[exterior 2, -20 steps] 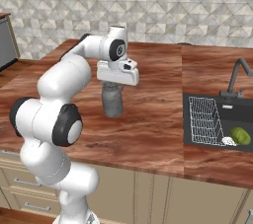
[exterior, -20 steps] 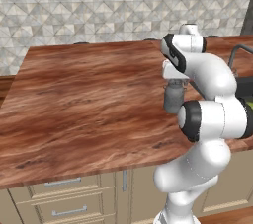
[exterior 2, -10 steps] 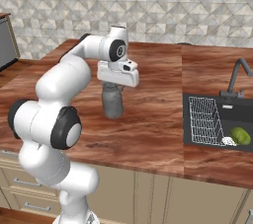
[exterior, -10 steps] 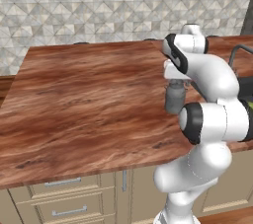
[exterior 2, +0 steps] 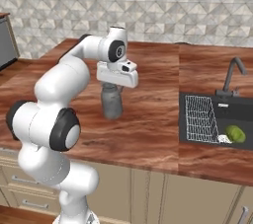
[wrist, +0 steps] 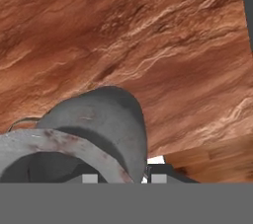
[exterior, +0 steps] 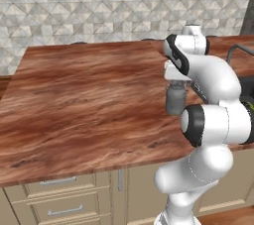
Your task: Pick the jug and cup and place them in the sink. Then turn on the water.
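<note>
Gripper point(exterior 2: 113, 87) clenched on the neck of the jug point(exterior 2: 111, 102), jug upright, its base at or just above the table point(exterior 2: 153, 119), toward the front edge, well left of the sink point(exterior 2: 217, 119). A green object point(exterior 2: 235, 133) lies at the sink's front right, beside the wire rack point(exterior 2: 201, 118).

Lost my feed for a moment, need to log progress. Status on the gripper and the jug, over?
Gripper shut on the jug, at its neck. Jug upright, whether lifted off the counter cannot be told. Sink to the right; path across the counter looks open.
</note>
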